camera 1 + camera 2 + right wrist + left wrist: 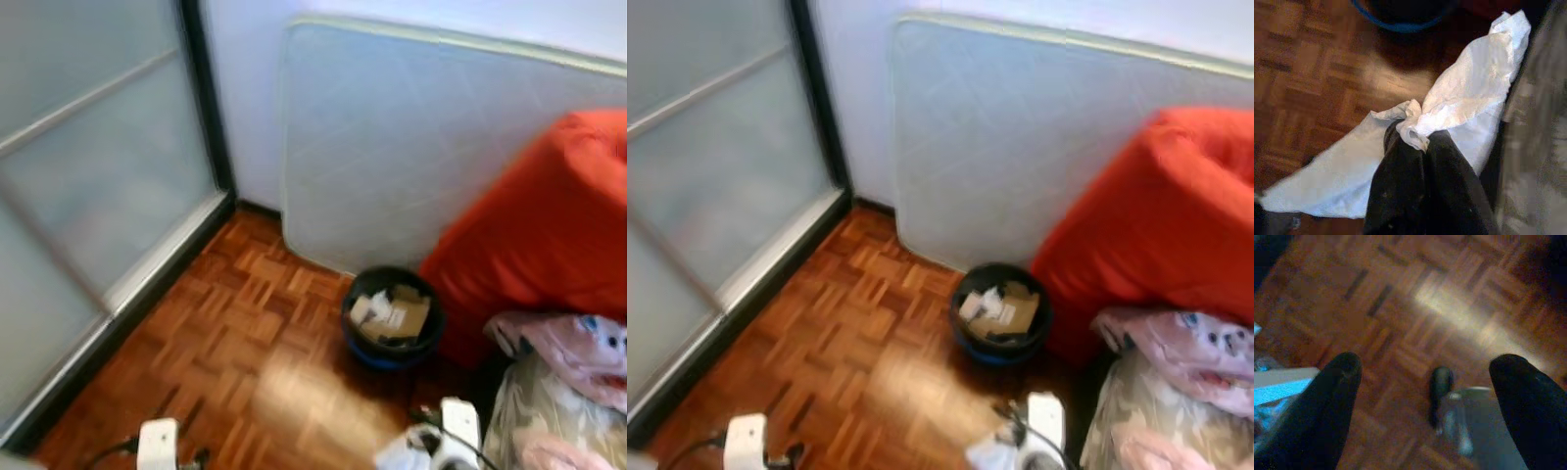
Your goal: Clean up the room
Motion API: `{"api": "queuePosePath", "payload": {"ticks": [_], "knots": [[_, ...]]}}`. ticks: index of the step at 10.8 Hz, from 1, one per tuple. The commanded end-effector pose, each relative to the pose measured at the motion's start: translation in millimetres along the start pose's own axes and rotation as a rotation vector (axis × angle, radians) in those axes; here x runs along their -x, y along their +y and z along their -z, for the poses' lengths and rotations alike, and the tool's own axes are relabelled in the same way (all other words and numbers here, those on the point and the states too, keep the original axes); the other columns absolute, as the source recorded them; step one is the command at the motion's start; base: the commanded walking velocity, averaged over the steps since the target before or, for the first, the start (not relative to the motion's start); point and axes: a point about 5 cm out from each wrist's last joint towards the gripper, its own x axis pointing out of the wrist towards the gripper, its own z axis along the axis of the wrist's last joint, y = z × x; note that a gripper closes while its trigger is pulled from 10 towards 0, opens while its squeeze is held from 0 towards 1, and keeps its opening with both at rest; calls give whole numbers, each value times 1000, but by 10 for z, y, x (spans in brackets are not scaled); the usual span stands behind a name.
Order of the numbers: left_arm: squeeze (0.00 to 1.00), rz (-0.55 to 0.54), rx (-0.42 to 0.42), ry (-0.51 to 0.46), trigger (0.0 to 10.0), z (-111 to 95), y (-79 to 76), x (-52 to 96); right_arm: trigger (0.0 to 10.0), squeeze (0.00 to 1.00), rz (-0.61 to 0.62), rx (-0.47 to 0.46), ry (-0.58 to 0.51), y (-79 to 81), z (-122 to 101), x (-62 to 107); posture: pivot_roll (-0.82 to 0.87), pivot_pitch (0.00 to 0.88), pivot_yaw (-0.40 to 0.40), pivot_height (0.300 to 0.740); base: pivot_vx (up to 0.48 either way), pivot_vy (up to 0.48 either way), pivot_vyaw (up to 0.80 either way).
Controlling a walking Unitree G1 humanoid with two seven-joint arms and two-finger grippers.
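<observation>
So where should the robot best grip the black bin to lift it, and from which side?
Probably the rim of the bin, from above at its near edge: it stands upright and open, the mattress close behind.

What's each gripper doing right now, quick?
Left gripper: open, holding nothing, above the parquet floor.
Right gripper: shut on a crumpled white tissue, near the black waste bin.
</observation>
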Motion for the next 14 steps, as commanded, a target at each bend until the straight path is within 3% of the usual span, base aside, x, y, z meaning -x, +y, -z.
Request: {"api": "queuePosePath", "payload": {"ticks": [1,9,12,14], "knots": [[0,-16,0,39,10000,112,70,39,10000,0,-6,-2,-15,45,-59,-15,180,147,-47,729,360,0,0],[0,-14,6,25,10000,95,47,35,10000,0,5,-14,-12,45,-74,-20,185,143,-48,729,347,0,0],[0,-20,3,23,10000,91,48,34,10000,0,7,-14,-13,39,-86,-23,187,143,-49,729,172,0,-800],[0,-23,3,14,10000,70,60,30,10000,0,-3,-10,-23,58,-99,-25,186,145,-47,729,0,0,0]]}}
